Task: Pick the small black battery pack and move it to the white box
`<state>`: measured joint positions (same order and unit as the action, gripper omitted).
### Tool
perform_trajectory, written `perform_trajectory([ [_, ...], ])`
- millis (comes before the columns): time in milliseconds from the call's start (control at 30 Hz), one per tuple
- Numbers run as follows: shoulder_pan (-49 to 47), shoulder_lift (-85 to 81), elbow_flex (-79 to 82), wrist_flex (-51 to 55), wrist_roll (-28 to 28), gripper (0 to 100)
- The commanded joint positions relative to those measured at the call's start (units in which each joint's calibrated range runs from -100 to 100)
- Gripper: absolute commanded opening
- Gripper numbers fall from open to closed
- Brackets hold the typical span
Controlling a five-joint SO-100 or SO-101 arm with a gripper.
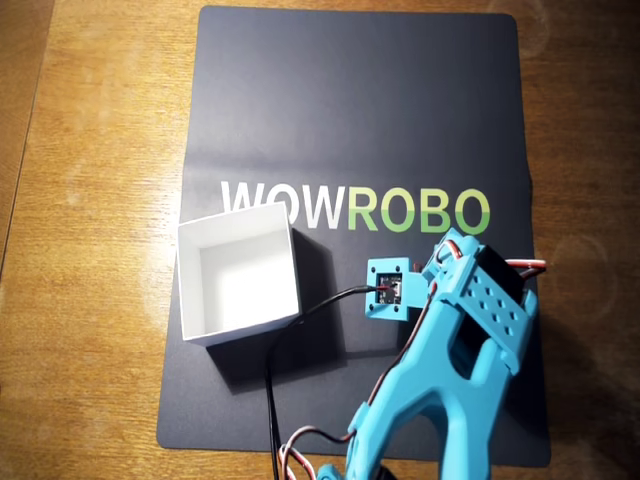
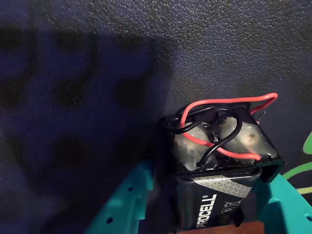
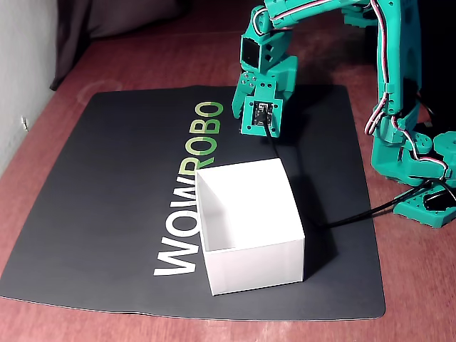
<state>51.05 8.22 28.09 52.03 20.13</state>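
Wrist view: the gripper (image 2: 214, 214) was clenched on the small black battery pack (image 2: 219, 195), a teal finger (image 2: 122, 204) on its left and another on its right. "PROCELL" lettering read along the pack's face; red and black wires (image 2: 224, 122) looped over the glue-covered terminals at its upper end. The dark mat (image 2: 97, 73) lay behind it.

Only this view showed the pack. In the overhead view the arm (image 1: 470, 340) and its camera block (image 1: 388, 288) covered it; in the fixed view the wrist (image 3: 263, 78) hid it.

Overhead and fixed views showed the white box (image 1: 238, 285) open and empty on the mat, below the "WOWROBO" lettering (image 1: 355, 208) in the overhead view. The camera block sat just to the right of the box in the overhead view, not over it. Whether the pack touched the mat could not be told.
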Motion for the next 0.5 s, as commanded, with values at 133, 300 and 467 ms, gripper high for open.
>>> perform_trajectory([
  [133, 0.4, 0.0, 1.2, 0.3, -0.1, 22],
  [300, 0.5, -0.1, 1.2, 0.4, -0.1, 15],
  [467, 1.6, -0.1, 1.3, 0.8, -0.1, 12],
])
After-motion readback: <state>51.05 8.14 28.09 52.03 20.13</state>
